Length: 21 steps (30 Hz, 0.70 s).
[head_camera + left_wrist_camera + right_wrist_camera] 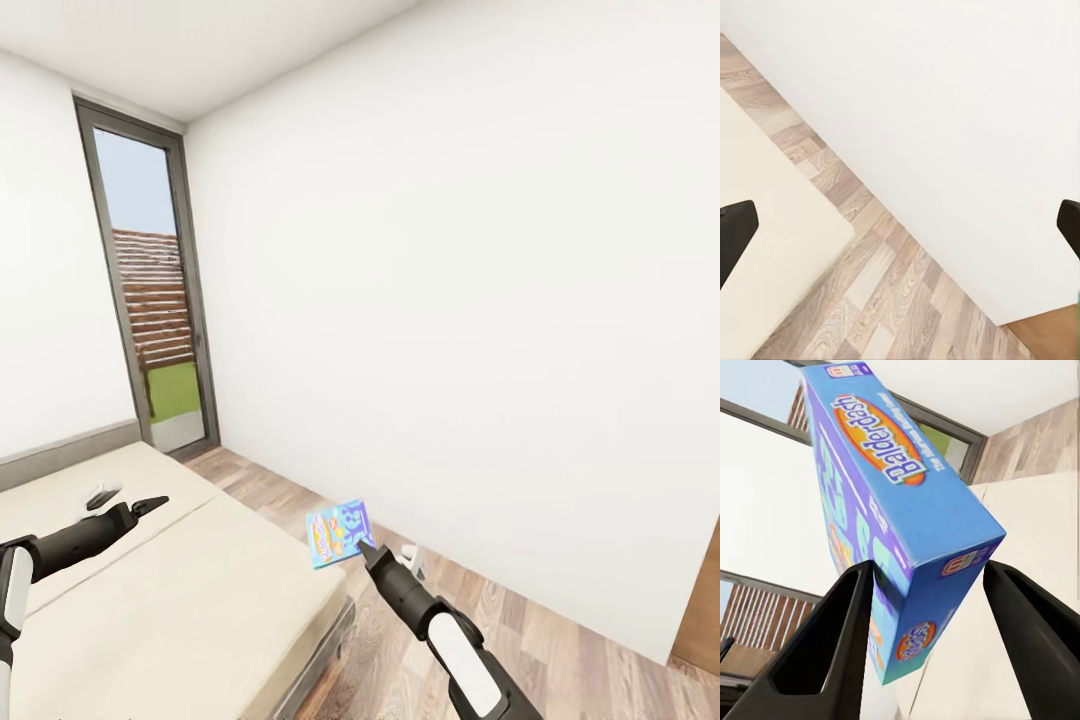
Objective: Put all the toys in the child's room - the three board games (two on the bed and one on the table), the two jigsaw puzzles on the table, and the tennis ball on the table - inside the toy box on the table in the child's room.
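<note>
R gripper (366, 546) grips blue board game (339, 532) btwn its fingers, off the bed (200, 590). L gripper (152, 503), jaws wide, hovers over mattress.

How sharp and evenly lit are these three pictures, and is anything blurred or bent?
Head view: flat even light, no glare, the window frame leans from wide-angle distortion, and the board game print is too small to read. Left wrist view: soft, the floor planks smeared. Right wrist view: the box's title is readable, though its finer print is blurred.
</note>
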### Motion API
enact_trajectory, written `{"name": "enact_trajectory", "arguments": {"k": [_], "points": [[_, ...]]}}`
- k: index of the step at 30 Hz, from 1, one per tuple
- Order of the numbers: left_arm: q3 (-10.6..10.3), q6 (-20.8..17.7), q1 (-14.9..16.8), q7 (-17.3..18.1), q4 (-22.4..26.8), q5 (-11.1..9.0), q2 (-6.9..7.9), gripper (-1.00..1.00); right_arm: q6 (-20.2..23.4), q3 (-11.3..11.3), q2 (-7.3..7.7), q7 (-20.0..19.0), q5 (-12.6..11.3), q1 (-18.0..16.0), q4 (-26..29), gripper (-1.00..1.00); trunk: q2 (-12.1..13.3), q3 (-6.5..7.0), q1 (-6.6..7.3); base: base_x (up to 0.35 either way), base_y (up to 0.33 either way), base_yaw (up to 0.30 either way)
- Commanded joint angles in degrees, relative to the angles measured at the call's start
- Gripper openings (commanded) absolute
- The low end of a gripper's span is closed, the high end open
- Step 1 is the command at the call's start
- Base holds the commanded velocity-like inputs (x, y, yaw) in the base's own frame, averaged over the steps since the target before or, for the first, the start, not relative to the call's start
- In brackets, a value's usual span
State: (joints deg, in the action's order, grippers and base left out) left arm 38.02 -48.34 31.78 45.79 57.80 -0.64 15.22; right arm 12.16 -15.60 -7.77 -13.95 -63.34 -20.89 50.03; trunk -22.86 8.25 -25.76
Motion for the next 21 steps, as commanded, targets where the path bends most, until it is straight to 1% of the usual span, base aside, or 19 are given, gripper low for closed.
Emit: {"name": "enact_trajectory", "arguments": {"k": [1, 13, 21], "points": [[0.12, -0.43, 0.04, 0.18, -0.01, -0.07, -0.01, 1.00, 0.23, 0.03, 0.01, -0.11, -0.55, -0.02, -0.14, -1.00, -0.05, -0.12, -0.02, 0.000, 0.000, -0.053], [0.13, -0.43, 0.04, 0.18, -0.03, -0.07, -0.01, 1.00, 0.23, 0.11, 0.00, -0.12, -0.55, -0.11, -1.41, -1.00, -0.05, -1.20, -0.02, 0.000, 0.000, -0.072], [0.13, -0.43, 0.04, 0.18, -0.02, -0.07, -0.01, 1.00, 0.23, 0.21, -0.01, -0.14, -0.55, -0.12, -1.51, -1.00, -0.05, -1.79, -0.02, 0.000, 0.000, -0.156]]}}
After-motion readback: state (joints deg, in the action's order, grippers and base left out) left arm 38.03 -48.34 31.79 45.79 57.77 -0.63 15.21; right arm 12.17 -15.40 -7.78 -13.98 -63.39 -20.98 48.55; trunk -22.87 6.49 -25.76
